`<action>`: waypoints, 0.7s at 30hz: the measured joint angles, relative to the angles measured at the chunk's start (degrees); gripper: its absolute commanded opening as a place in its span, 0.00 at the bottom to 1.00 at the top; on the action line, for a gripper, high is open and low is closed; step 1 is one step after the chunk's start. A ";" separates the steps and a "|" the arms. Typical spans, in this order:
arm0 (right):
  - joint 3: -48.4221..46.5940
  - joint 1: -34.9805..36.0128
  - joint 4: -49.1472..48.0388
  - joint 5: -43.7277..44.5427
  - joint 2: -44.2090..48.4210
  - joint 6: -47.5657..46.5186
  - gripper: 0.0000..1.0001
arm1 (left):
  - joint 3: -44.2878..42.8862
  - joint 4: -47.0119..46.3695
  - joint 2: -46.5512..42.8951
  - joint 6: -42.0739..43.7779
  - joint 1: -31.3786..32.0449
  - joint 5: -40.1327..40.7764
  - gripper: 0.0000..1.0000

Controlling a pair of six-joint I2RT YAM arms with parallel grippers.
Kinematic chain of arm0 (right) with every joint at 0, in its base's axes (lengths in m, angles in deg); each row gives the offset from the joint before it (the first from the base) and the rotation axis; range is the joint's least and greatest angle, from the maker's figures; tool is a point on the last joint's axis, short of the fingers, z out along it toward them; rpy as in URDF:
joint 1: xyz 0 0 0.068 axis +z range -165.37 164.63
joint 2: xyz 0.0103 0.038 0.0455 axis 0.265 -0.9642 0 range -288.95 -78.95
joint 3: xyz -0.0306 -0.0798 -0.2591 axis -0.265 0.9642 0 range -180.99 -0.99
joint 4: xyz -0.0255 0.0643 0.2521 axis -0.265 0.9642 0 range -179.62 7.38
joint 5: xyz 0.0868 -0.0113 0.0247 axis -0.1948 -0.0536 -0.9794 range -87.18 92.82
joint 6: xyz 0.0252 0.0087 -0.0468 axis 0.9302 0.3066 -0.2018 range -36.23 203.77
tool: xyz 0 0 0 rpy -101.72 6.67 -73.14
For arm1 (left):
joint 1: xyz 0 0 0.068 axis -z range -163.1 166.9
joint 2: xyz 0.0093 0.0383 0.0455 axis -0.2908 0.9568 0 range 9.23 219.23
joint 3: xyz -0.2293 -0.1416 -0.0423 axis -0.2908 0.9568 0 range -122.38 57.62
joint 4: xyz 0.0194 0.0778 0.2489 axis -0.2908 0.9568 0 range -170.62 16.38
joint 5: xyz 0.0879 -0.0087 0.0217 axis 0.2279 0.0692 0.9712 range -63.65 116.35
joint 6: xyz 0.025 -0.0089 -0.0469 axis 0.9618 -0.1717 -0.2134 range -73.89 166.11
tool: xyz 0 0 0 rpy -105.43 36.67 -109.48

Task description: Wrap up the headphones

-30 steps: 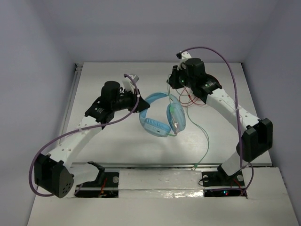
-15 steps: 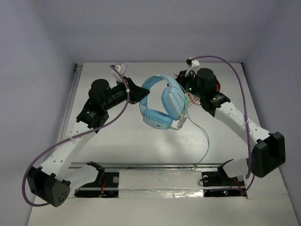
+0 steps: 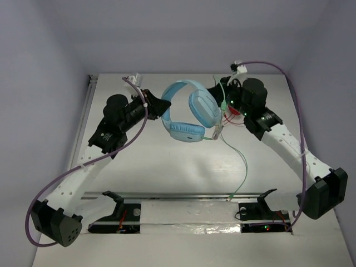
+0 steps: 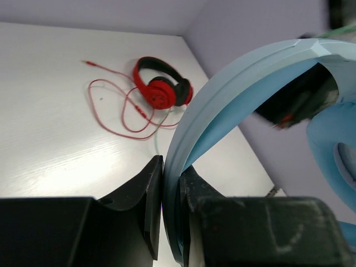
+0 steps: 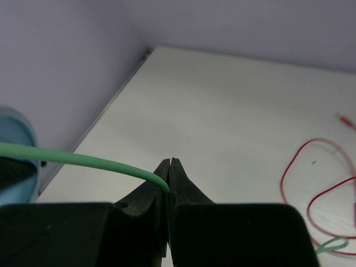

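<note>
The light blue headphones hang in the air above the middle of the table. My left gripper is shut on their blue headband, which passes between my two black fingers. My right gripper is shut on the pale green cable close behind the upper earcup. The cable runs down from the earcups across the table to its plug near the front rail. The lower earcup faces the upper one.
Red-and-black headphones with a looped red cable lie at the back of the table, mostly hidden behind my right arm in the top view. A metal rail runs along the front edge.
Both arms have lifted the headphones higher and moved them toward the back. My right gripper has shifted right and up along the cable.
</note>
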 measured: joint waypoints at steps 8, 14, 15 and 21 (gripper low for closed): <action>-27.39 0.33 13.44 6.56 -5.27 -7.41 0.00 | 7.17 5.90 -0.26 1.64 0.00 4.11 0.00; -43.52 4.79 22.80 10.01 -16.35 -11.13 0.00 | 8.35 7.39 6.82 2.62 0.59 3.21 0.00; -45.24 5.79 24.46 11.26 -18.51 -11.72 0.00 | 8.37 7.23 7.85 2.69 0.85 2.80 0.00; -49.90 9.25 33.35 18.21 -30.21 -13.77 0.00 | 8.35 4.94 12.15 2.67 3.67 -0.83 0.00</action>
